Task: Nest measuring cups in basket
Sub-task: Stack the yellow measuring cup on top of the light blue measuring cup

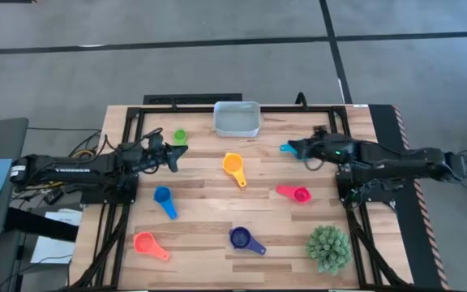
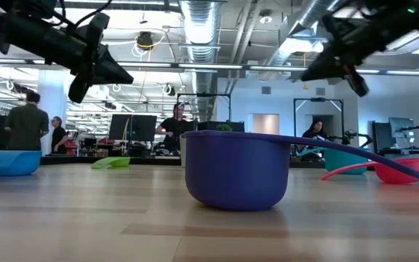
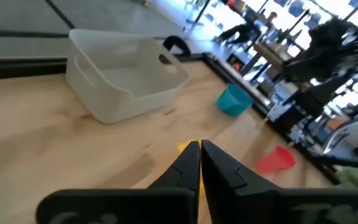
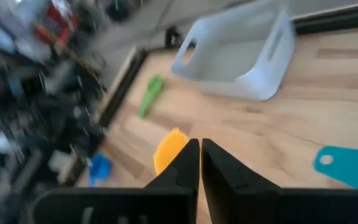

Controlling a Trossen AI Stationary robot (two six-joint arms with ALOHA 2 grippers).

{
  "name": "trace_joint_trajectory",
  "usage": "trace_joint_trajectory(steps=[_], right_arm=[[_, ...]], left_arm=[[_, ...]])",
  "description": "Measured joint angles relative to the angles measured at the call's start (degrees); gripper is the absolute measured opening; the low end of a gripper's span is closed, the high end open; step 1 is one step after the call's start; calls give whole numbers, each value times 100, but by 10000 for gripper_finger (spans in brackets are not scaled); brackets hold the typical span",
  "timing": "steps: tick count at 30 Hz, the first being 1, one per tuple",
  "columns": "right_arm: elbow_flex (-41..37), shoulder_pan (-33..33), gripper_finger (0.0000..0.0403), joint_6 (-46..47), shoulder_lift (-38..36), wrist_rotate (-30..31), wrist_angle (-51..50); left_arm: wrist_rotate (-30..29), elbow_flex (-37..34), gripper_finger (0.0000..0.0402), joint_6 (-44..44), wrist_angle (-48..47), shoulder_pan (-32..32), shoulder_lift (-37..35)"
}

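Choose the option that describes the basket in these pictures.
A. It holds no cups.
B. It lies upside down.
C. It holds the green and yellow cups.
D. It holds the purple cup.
A: the basket stands upright with nothing inside, and all seven measuring cups, such as the purple cup, lie scattered on the table.

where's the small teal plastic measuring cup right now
In the high view, the small teal plastic measuring cup lies right of centre, just beside the right gripper, below-right of the pale translucent basket.

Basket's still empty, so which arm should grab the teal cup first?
Right, probably. The right gripper hovers shut just beside the teal cup, while the left gripper sits across the table by the green cup. The basket is near both.
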Motion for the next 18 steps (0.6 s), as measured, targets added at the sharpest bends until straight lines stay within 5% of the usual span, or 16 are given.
trace_joint_trajectory(steps=[14, 18], right_arm=[[2060, -213, 125, -1176, 2458, -516, -953], [2544, -379, 135, -706, 2962, -681, -1889]], left_arm=[[453, 640, 122, -199, -1534, 317, 281], [561, 664, 146, -207, -1673, 317, 281]])
